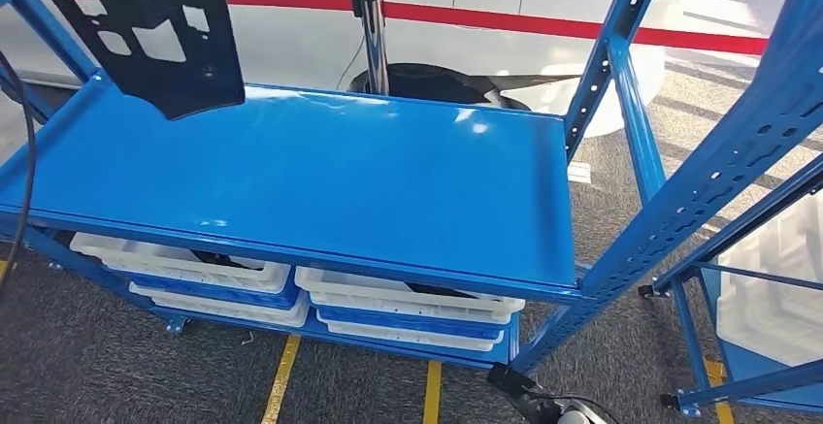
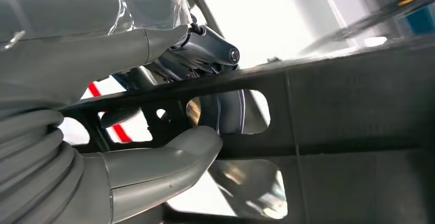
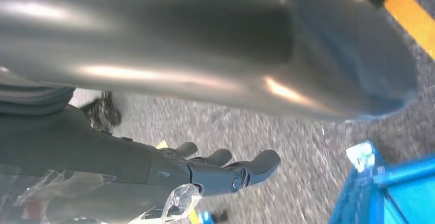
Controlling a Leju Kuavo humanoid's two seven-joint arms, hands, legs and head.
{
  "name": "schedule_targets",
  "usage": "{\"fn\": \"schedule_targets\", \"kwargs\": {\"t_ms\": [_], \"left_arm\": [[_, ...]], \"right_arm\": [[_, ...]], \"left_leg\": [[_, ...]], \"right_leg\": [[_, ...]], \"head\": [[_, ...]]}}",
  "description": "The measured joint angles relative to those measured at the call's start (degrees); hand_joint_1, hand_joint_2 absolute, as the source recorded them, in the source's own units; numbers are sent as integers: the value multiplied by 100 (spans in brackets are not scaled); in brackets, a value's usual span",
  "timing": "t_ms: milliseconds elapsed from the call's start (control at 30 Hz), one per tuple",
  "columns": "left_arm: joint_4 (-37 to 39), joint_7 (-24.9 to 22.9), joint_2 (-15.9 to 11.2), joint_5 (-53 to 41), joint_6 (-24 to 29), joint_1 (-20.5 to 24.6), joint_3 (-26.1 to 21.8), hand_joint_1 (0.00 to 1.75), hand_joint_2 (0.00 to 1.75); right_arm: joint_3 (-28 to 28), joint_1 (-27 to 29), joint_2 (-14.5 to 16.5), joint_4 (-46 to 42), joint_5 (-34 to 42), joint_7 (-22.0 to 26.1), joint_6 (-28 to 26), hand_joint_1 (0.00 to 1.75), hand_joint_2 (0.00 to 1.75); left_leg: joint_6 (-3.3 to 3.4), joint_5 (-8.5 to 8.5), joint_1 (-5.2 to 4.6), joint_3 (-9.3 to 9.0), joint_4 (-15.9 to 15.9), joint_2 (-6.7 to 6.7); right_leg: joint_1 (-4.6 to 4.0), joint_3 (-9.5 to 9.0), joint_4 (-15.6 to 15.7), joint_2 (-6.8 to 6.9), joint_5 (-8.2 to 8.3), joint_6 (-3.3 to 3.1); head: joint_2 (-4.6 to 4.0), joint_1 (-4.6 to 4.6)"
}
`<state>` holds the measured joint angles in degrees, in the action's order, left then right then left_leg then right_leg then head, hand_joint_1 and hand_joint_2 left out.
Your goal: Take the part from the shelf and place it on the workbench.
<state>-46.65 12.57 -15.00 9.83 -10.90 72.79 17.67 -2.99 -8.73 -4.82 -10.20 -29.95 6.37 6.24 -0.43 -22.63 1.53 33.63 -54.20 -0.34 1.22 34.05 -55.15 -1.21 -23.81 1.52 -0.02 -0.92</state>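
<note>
One flat black part (image 1: 155, 31), a thin matte panel pierced with angular cut-outs and small round holes, hangs raised over the back left corner of the blue shelf (image 1: 320, 177) in the head view, its lower edge curved and clear of the glossy metal surface. In the left wrist view the left hand (image 2: 190, 106) grips this part (image 2: 349, 111): the thick grey thumb (image 2: 174, 155) presses on one face beside a rounded cut-out while the darker fingers (image 2: 205, 47) wrap over the panel's edge from the other side. The shelf is smooth painted steel that throws back bright reflections, carried by perforated blue uprights (image 1: 718, 167) with rows of punched slots. On the level below sit white plastic trays (image 1: 408, 293) stacked with blue ones, shallow and rectangular, with dark items partly visible inside. Behind the shelf stands a chrome post (image 1: 372, 36) on a round black base, and a red stripe (image 1: 543, 21) runs across a white surface beyond it. The floor (image 1: 97, 356) is rough grey carpet marked with yellow lines (image 1: 281, 380). In the right wrist view the right hand (image 3: 220, 170) hangs above this carpet, its dark fingers slightly curled, spread apart and holding nothing, near a blue frame corner (image 3: 374, 188).
</note>
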Motion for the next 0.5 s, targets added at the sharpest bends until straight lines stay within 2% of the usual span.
{"fn": "schedule_targets", "kwargs": {"t_ms": [67, 100, 133, 200, 233, 267, 300, 367, 400, 433, 500], "left_arm": [[-532, -304, -61, 597, -59, -45, -85, 175, 175], [-799, -413, -75, 832, -74, -82, -108, 175, 175], [-1045, -509, -81, 1060, -93, -138, -126, 175, 175], [-1500, -715, -80, 1547, -133, -361, -141, 175, 175], [-1705, -812, -76, 1783, -147, -535, -139, 175, 175], [-1923, -886, -64, 2008, -155, -733, -133, 175, 175], [-2142, -937, -42, 2193, -161, -931, -122, 175, 175], [-2567, -996, 34, 2455, -193, -1297, -92, 175, 175], [-2759, -1034, 79, 2570, -224, -1481, -75, 175, 175], [-2942, -1080, 132, 2671, -256, -1688, -53, 175, 175], [-3291, -1161, 254, 2806, -317, -2184, 11, 175, 175]], "right_arm": [[49, 52, 9, 12, 39, 18, -26, 0, 0], [69, 61, 15, 17, 55, 29, -37, 0, 0], [84, 65, 19, 20, 79, 39, -46, 0, 0], [117, 67, 23, 21, 124, 54, -65, 0, 0], [142, 69, 23, 21, 151, 60, -77, 0, 0], [168, 71, 23, 21, 171, 66, -89, 0, 0], [193, 73, 23, 21, 192, 72, -102, 0, 0], [231, 75, 18, 21, 221, 81, -127, 0, 0], [247, 74, 14, 21, 232, 84, -140, 0, 0], [267, 73, 10, 21, 239, 87, -151, 0, 0], [311, 75, 9, 21, 247, 90, -163, 0, 0]], "left_leg": [[77, 10, 5, -11, 13, -6], [116, 18, 15, -18, 24, -10], [146, 22, 22, -29, 33, -14], [182, 15, 3, -53, 32, -26], [192, 8, -9, -68, 30, -33], [201, 2, -20, -84, 27, -41], [207, -4, -27, -101, 26, -49], [201, -18, -32, -139, 26, -64], [187, -29, -44, -148, 22, -68], [168, -35, -54, -153, 24, -70], [120, -37, -74, -155, 34, -69]], "right_leg": [[14, 6, -39, 22, -77, 53], [16, 58, -190, 39, -202, 72], [15, 165, -476, 55, -388, 83], [10, 488, -1298, 69, -760, 88], [7, 621, -1612, 70, -837, 88], [4, 672, -1725, 70, -802, 82], [0, 619, -1599, 70, -666, 70], [-7, 260, -808, 70, -256, 28], [-22, 71, -407, 68, -119, 11], [-36, -61, -130, 66, -46, -1], [-62, -133, 23, 57, -56, -11]], "head": [[0, 2], [0, 7], [0, 13], [0, 21], [0, 22], [0, 22], [0, 22], [0, 22], [0, 22], [0, 21], [0, 19]]}}
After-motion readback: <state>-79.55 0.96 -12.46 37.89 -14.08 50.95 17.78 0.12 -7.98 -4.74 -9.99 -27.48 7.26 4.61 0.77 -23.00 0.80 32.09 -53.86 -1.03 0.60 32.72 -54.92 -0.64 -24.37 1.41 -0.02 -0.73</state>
